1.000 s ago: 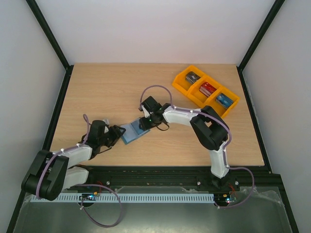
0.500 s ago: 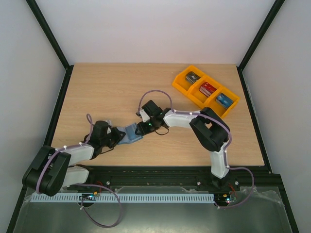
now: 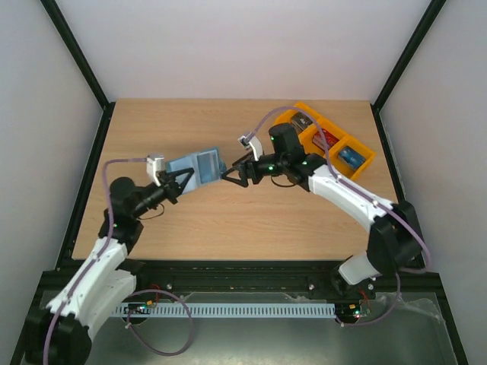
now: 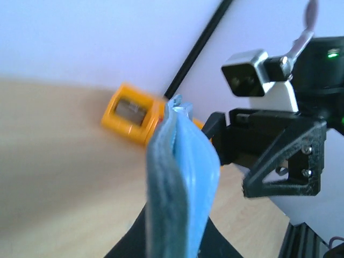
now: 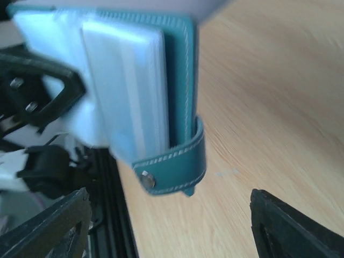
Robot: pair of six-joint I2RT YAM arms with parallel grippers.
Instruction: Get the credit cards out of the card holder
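Observation:
The teal-blue card holder [image 3: 195, 165] is held up off the table, my left gripper [image 3: 179, 179] shut on its near end. In the left wrist view the card holder [image 4: 180, 177] stands edge-on between my dark fingers [image 4: 133, 243]. My right gripper [image 3: 232, 173] is open just right of it, touching nothing. The right wrist view shows the card holder [image 5: 134, 80] with pale clear pockets and a snap strap [image 5: 173, 172] hanging above the gap of the right gripper [image 5: 172, 231]. Credit cards lie in the orange tray: grey [image 3: 302, 120], red [image 3: 326, 138], blue [image 3: 350, 157].
The orange three-compartment tray [image 3: 289, 131] sits at the back right of the wooden table [image 3: 228, 228], close behind my right arm. Black frame posts [image 3: 76, 53] and white walls bound the table at the back, left and right.
My left gripper shut on the card holder and lifted it from the near table area up and toward the back. My right gripper opened, let it go and drew back to the right.

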